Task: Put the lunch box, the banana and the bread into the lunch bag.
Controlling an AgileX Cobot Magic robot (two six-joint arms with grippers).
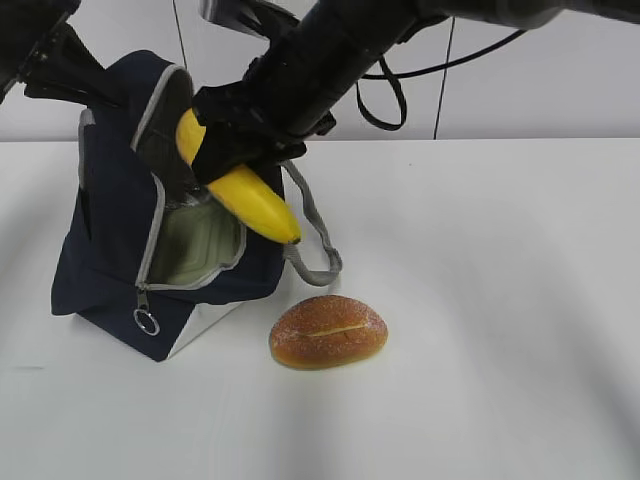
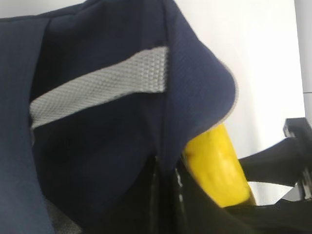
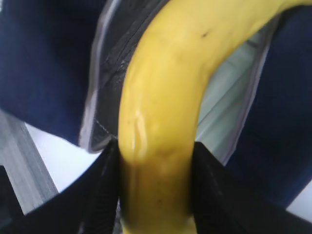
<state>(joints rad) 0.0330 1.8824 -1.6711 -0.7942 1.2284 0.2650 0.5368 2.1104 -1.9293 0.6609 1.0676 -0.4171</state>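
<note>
The navy lunch bag point(image 1: 110, 250) stands at the left with its flap raised and its mouth open. My left gripper point(image 1: 112, 85) is shut on the top of the flap, where its dark fingers point(image 2: 165, 204) pinch the navy fabric point(image 2: 97, 146). My right gripper point(image 1: 225, 150) reaches across and is shut on the yellow banana point(image 1: 250, 195), held tilted over the bag's mouth. The banana point(image 3: 165, 97) sits between both fingers and also shows in the left wrist view point(image 2: 217, 165). A sage-green surface point(image 1: 200, 245) inside the bag looks like the lunch box lid. The bread point(image 1: 328, 331) lies on the table in front of the bag.
The bag's grey handle loop point(image 1: 318, 245) hangs to the right of the mouth, just under the banana's tip. The ring zipper pull point(image 1: 146, 322) hangs at the bag's front corner. The white table point(image 1: 500, 300) stretches to the right.
</note>
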